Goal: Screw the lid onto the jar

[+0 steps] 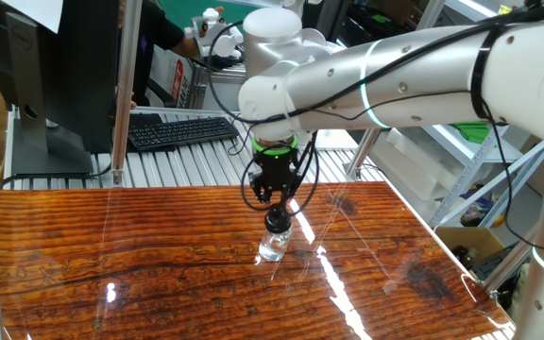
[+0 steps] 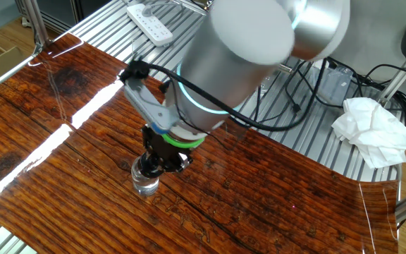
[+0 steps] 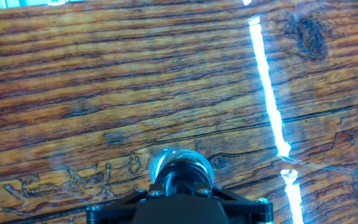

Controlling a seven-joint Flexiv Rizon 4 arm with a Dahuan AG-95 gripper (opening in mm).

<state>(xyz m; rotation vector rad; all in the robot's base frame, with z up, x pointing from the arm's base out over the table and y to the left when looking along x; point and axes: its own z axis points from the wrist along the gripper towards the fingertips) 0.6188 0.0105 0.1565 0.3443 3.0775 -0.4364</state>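
The small clear jar [image 1: 272, 249] stands upright on the glossy wooden table [image 1: 111, 255], a little right of its middle. The dark round lid [image 1: 278, 225] sits on the jar's mouth. My gripper [image 1: 278, 216] points down over it at a slight tilt, its fingers shut on the lid. The other fixed view shows the same stack: jar [image 2: 145, 185], lid [image 2: 149, 168], gripper [image 2: 154, 161]. In the hand view the lid [image 3: 184, 177] fills the space between the jaws and the jar's glassy rim [image 3: 159, 163] peeks out behind it. How far the lid is seated on the thread is hidden.
A keyboard [image 1: 182, 130] and a monitor [image 1: 36, 85] stand behind the table on a ribbed metal surface. A white power strip [image 2: 154, 25] and a crumpled white cloth [image 2: 371, 130] lie on that surface too. A cardboard box [image 1: 475, 246] sits beyond the table's right edge.
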